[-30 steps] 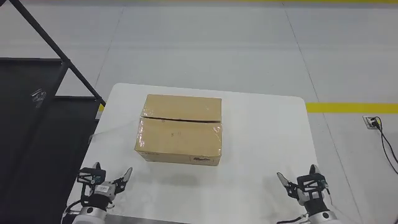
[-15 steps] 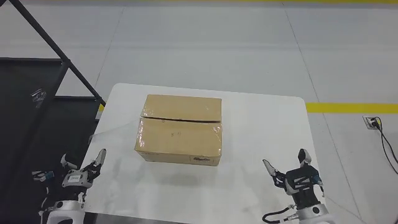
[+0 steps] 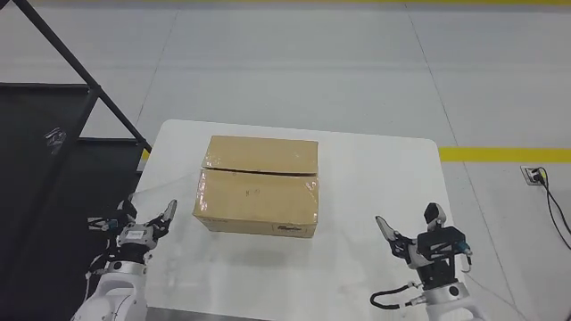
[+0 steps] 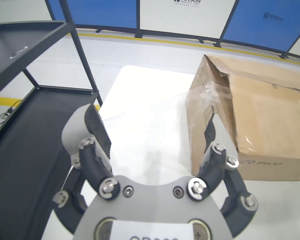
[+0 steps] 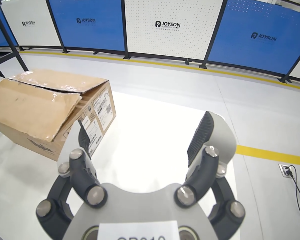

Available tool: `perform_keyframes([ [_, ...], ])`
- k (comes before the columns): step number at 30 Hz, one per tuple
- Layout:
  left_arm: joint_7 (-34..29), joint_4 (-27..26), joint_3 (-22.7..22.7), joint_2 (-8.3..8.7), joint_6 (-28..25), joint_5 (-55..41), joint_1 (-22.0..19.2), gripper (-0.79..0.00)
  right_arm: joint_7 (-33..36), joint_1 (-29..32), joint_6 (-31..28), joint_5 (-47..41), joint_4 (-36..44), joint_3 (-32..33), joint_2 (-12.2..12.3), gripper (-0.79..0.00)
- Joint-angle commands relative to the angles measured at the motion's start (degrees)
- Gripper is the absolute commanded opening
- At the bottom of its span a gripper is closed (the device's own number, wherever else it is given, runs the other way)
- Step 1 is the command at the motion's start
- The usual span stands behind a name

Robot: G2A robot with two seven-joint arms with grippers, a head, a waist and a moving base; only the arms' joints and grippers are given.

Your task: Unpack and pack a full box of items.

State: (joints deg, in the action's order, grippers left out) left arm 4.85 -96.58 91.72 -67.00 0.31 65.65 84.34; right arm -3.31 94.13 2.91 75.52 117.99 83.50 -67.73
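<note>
White table (image 3: pixel 375 178): box (image 3: pixel 259 198), flaps down; L claw (image 3: pixel 148 214), R claw (image 3: pixel 408 224) both wide, empty, off box.

The box (image 3: pixel 257 187) has its flaps (image 3: pixel 259 198) lying down over the top, so can't see a thing of what's inside. Left wrist view chops the box off at the frame edge, right wrist view clips one corner too. The labels (image 5: pixel 100 116) on the end panel are way too small to make out. The black rack (image 3: pixel 36 187) runs off the frame, so does the floor cable (image 3: pixel 553 203).
</note>
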Motion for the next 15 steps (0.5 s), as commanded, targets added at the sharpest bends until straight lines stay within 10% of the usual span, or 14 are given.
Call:
perform_keyframes([
  [1,1.05,2.36,-2.63,-0.27,0.57,2.42,-1.63,0.000,-0.10,0.03,0.30,0.42,0.14,0.08,-0.06,0.000],
  [15,-0.22,11.22,-8.41,-1.92,5.01,0.86,-9.39,0.000,-0.73,2.41,1.64,0.35,0.50,2.30,-0.47,0.000],
])
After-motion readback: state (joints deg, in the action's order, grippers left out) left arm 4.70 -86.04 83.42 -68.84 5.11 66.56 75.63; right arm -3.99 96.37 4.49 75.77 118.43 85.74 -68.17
